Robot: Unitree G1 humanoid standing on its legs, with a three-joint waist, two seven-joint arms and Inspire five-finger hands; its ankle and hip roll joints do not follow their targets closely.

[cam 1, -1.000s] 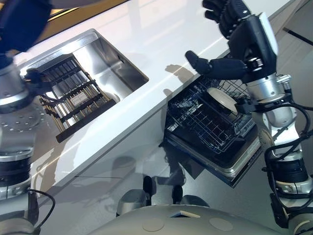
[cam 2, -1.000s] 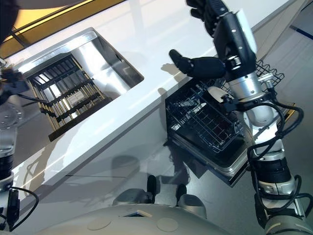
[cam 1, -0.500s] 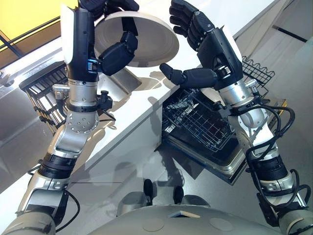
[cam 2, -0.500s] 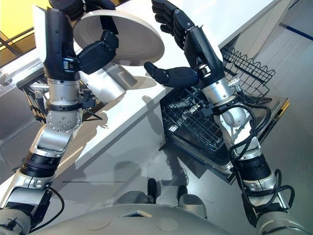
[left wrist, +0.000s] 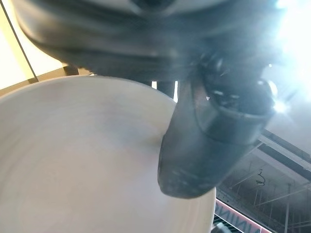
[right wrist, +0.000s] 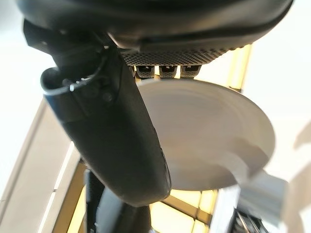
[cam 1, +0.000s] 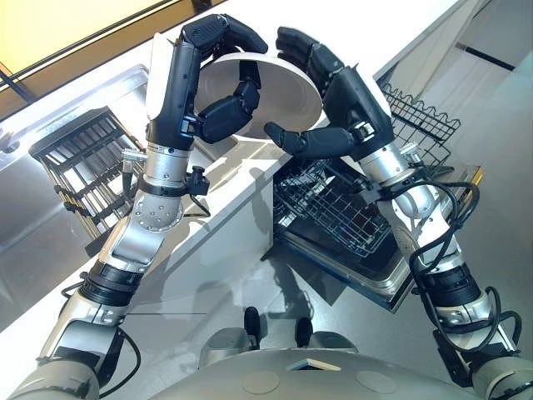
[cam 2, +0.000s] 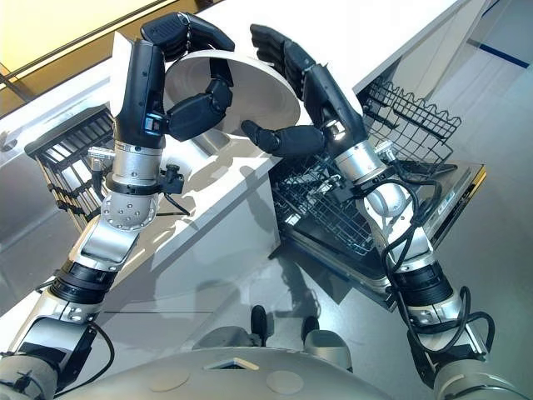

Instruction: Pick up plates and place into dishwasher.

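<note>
The left hand (cam 1: 218, 100) is gripping a white plate (cam 1: 283, 87) with curled fingers, holding it above the counter (cam 1: 250, 179); the right hand (cam 1: 333, 108) is spreading around its rim, seemingly taking over; racking it in the open dishwasher (cam 1: 350, 217) is remaining.

Kitchen — steel sink (cam 1: 108, 92), white counter (cam 1: 350, 25), open dishwasher rack (cam 1: 350, 208)
</note>
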